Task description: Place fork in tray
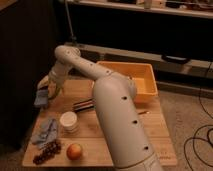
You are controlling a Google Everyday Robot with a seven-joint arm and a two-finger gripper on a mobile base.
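Camera view puts your pincer (46,91) at the left of the frame, over the left edge of the counter (160,130), jaws spread and nothing between them that you can make out. The fork (143,112) seems to be the thin glinting sliver on the counter just right of the arm (120,120), in front of the tray (147,87) at upper middle. It is hard to read, so check before you commit.

Your risks: the pincer is well apart from the fork, with the arm's own bulk between them, so a swing across could sweep the dark sticks (83,105) or the cup (69,121). A thin fork lying flat can slip from the jaws, or you may grab the sticks by mistake. Carry it too low and it may catch the tray's near wall.
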